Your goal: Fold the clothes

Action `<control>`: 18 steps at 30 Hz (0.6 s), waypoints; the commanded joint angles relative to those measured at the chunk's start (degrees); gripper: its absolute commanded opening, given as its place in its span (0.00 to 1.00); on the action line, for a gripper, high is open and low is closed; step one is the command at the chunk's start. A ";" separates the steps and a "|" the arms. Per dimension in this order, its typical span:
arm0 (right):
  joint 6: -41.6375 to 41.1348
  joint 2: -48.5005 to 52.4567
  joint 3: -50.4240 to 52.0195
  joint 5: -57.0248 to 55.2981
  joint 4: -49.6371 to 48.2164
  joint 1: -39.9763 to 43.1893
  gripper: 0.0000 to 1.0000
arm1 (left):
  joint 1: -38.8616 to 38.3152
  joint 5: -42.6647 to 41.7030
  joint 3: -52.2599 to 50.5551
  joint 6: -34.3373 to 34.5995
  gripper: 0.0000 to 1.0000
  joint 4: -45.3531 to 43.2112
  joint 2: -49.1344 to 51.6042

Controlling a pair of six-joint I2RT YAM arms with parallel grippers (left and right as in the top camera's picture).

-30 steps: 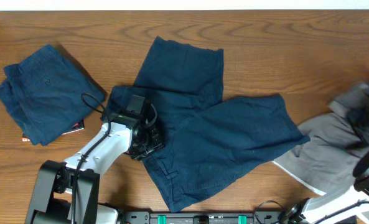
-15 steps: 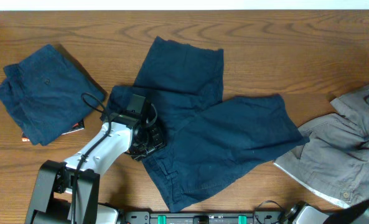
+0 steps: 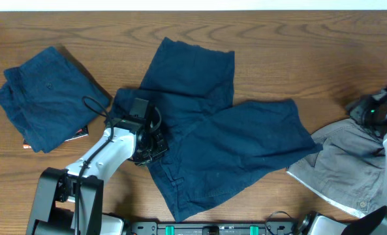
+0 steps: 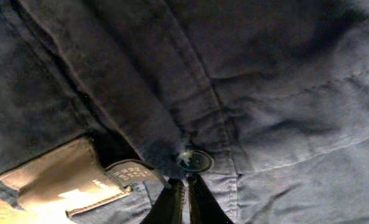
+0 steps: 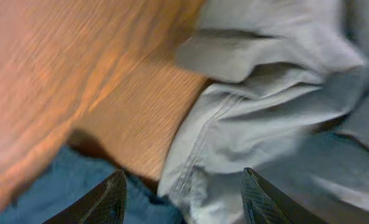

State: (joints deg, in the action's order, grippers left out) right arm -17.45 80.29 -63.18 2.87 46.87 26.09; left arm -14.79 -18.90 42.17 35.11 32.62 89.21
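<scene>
On a brown wooden table (image 3: 310, 52), navy shorts (image 3: 245, 150) lie spread at centre, with a folded navy pair (image 3: 46, 98) at left and grey shorts (image 3: 350, 163) at right. Only the left wrist view shows the left claw (image 4: 185, 198) pinched on the navy waistband just below its button (image 4: 194, 160). The right claw (image 5: 184, 199) hangs partly open over the grey shorts' edge, holding nothing.
</scene>
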 commanded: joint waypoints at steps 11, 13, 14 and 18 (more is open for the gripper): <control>10.14 14.91 0.39 9.35 7.93 -9.88 0.57 | 3.76 5.22 3.61 -7.02 0.06 22.82 -9.42; 11.72 16.70 0.39 11.80 6.91 -11.45 0.57 | 3.85 5.25 3.61 -6.99 0.06 22.67 -11.06; 13.16 17.77 0.39 14.01 6.36 -12.50 0.57 | 3.85 5.25 3.61 -6.95 0.06 22.40 -11.85; 15.87 21.29 0.39 19.78 3.30 -16.41 0.59 | 3.85 5.22 3.61 -6.75 0.06 21.14 -12.48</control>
State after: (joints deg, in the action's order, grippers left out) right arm -5.10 99.79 -63.02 16.19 51.75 12.08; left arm -11.25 -15.20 44.82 29.50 54.00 76.90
